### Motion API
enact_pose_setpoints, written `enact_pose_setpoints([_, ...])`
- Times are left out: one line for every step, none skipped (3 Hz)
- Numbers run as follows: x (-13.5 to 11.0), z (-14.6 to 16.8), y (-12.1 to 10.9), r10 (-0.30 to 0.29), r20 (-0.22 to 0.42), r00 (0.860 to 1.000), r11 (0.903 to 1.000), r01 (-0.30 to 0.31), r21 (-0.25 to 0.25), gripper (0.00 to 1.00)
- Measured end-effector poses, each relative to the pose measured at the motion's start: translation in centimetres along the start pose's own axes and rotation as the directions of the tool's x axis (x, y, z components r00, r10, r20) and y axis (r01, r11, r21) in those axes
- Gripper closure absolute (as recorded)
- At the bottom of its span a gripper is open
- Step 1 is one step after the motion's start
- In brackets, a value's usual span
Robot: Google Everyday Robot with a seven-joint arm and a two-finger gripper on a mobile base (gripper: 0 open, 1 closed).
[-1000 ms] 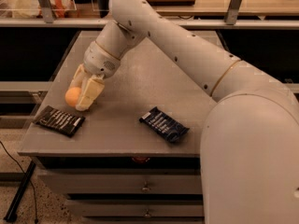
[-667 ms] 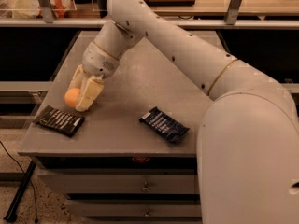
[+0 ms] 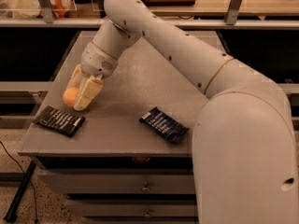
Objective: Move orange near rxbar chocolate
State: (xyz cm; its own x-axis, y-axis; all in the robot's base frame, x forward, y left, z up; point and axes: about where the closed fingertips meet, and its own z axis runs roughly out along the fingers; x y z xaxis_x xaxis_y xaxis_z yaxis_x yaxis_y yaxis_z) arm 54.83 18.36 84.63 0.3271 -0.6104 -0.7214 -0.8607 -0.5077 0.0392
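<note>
The orange is a small round orange-yellow fruit at the left of the grey cabinet top, low against the surface. My gripper comes down over it from above, its cream fingers on either side of the fruit and opening. The rxbar chocolate is a flat black wrapper with white lettering. It lies near the front left corner, just in front of and below the orange, a small gap apart.
A dark blue glossy bar wrapper lies near the front edge, right of centre. My white arm crosses the top from the right. Drawers sit below the top. A shelf with posts runs behind.
The gripper at the orange is opening and has stayed almost in place. Both bars lie where they were.
</note>
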Motion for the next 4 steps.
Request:
enact_pose_setpoints([0.0,0.1,0.0,-0.002,0.000,1.000,1.0000,0.002,-0.007,0.00])
enact_pose_setpoints([-0.1,0.0,-0.1,-0.005,-0.001,1.000,0.9999,0.005,-0.015,0.00])
enact_pose_setpoints([-0.5,-0.5,0.0,-0.011,-0.004,1.000,0.9998,0.011,-0.019,0.00])
enact_pose_setpoints([-1.0,-1.1,0.1,-0.021,-0.006,1.000,0.9993,0.021,-0.031,0.00])
